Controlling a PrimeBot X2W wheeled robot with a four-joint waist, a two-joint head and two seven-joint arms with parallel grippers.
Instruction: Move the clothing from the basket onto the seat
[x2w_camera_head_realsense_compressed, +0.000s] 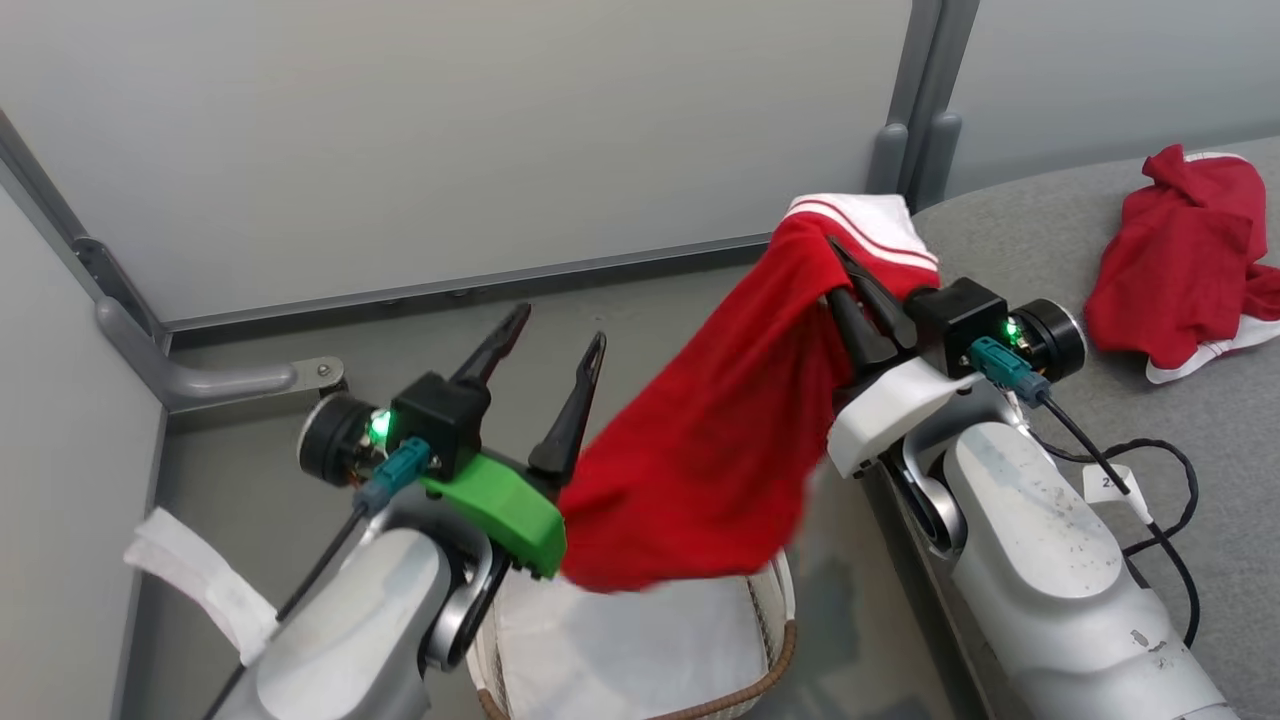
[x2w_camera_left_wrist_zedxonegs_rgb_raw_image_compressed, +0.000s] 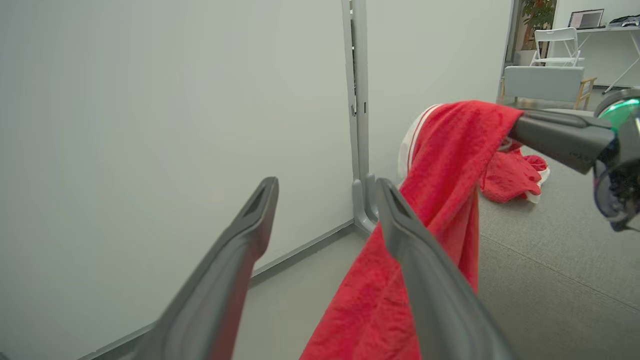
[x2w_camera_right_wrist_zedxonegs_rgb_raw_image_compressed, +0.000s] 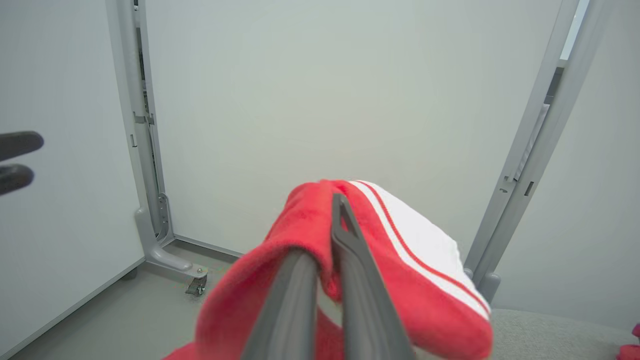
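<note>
Head view puts the task well past halfway, in my judgement. One crumpled bright red fabric garment with white trim (x2w_camera_head_realsense_compressed: 1180, 270) already lies on the large light grey upholstered seat cushion (x2w_camera_head_realsense_compressed: 1040, 240). It is well apart from the small oval cream plastic basket with a brown woven rim (x2w_camera_head_realsense_compressed: 775, 665).

The second red garment with white stripes (x2w_camera_head_realsense_compressed: 720, 430) is up in the air. The right claw (x2w_camera_head_realsense_compressed: 855, 285) is clamped on its upper edge near the white striped band, fingers pressed together on the cloth, right at the near corner of the seat. From there the cloth hangs down and to the left, and its lowest fold dangles just over the basket's white cloth liner (x2w_camera_head_realsense_compressed: 640, 640). Whether it touches the liner I cannot tell. The part of the basket in view holds just the liner.

The left claw (x2w_camera_head_realsense_compressed: 560, 328) stands beside the hanging cloth with its fingers spread apart and nothing between them.

What is left, as I judge it, is to carry the second garment fully over the seat, lower it near the first and let go.
</note>
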